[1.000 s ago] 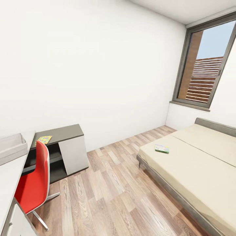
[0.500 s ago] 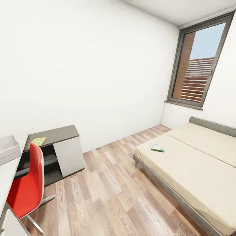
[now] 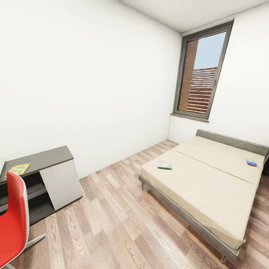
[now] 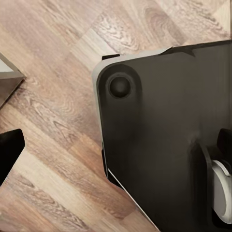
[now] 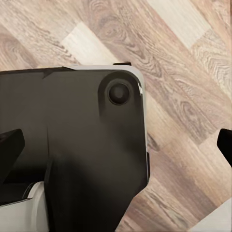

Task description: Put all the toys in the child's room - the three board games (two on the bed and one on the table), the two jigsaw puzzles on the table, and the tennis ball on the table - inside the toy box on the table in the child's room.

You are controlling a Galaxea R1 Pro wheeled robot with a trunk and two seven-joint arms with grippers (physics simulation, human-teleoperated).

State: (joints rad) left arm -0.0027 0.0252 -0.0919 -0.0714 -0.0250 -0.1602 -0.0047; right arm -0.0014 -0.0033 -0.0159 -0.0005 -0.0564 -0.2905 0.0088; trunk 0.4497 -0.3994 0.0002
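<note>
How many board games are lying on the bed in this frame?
2: one green-white board game near the bed's front left corner, one blue board game by the far right edge. None appears hidden.

View has swung right; second game box (image 3: 251,162) appears, seemingly blue.

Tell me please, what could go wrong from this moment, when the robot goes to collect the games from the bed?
1. The blue board game lies at the far side of the bed, near the headboard, so reaching it across the mattress may be hard.
2. The green board game sits close to the bed's edge; a clumsy grasp might push it onto the floor.
3. The red chair stands before the desk, perhaps blocking the return.
</note>
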